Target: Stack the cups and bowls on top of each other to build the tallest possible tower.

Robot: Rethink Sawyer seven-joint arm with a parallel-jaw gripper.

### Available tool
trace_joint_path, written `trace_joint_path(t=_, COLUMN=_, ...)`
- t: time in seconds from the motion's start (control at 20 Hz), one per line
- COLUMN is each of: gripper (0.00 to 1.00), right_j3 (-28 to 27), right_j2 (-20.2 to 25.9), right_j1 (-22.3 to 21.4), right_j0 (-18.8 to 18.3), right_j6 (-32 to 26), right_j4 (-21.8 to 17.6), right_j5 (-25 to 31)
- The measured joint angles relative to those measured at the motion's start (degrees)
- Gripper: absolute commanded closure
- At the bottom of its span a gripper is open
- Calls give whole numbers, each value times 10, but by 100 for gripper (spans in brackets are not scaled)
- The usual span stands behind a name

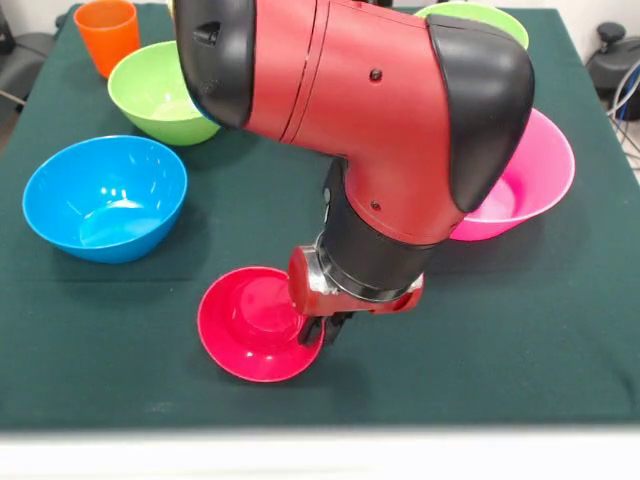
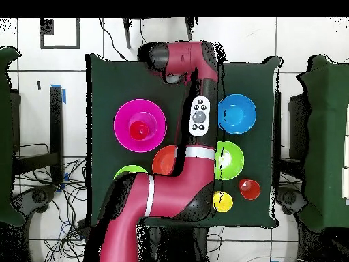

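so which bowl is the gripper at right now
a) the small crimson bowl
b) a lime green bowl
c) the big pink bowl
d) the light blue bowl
a: in the front view the gripper sits at the rim of the small crimson bowl, well apart from the light blue bowl, the big pink bowl and the lime green bowl.

No text, label, brand, number or sign can be read on anything here.
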Motion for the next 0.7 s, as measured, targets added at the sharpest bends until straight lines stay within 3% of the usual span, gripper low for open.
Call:
trace_joint_path(t=0.45, gripper=100, right_j3=62, right_j2=0, right_j1=-35, right_j0=-23, right_j6=0, right_j4=58, right_j5=-11)
trace_joint_path(t=0.5, gripper=0, right_j3=66, right_j2=0, right_j1=-38, right_j0=-26, right_j6=0, right_j4=62, right_j5=-12)
trace_joint_path(t=0.7, gripper=0, right_j3=67, right_j2=0, right_j1=-50, right_j0=-32, right_j6=0, right_j4=64, right_j5=-12)
